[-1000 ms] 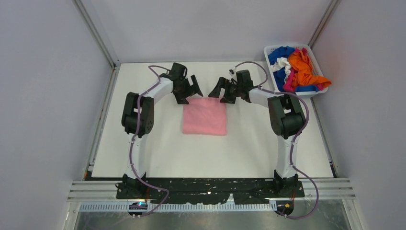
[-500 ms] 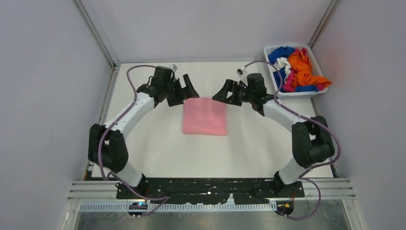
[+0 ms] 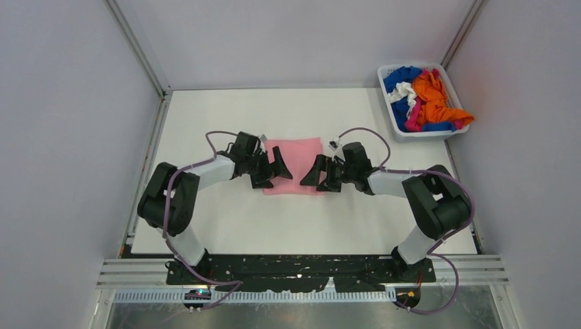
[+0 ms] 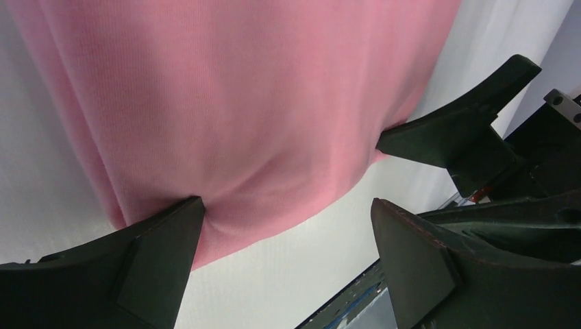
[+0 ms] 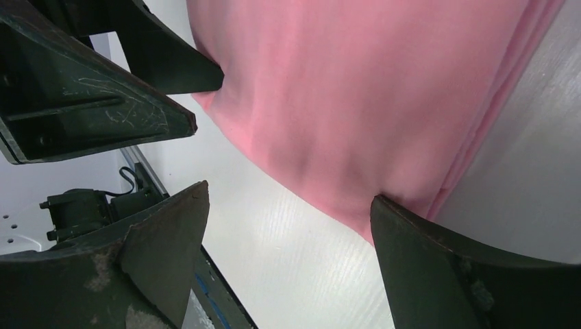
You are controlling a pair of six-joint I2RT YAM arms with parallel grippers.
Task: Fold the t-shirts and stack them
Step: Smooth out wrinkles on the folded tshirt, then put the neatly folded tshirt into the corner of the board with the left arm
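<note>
Both arms have swung back from the far edge of the folded light pink t-shirt to its near edge. The left gripper now sits at the near left corner of the cloth and the right gripper at the near right corner. The shirt itself has not shifted and lies flat around the middle of the table.

Both pairs of fingers are spread wide and grasp nothing. This looks like the start of another fold, or possibly a carry to the stacking spot. Either way, the next move calls for the right gripper to back away while the left gripper goes to the shirt's left edge.

The wrist views show what the top view cannot. One fingertip of each gripper already presses into the hem and dimples it, while its partner stands off over bare table. Only the top view shows the work that is left (the basket at the far right corner holds the unfolded t-shirts in orange, blue, white and hot pink).
</note>
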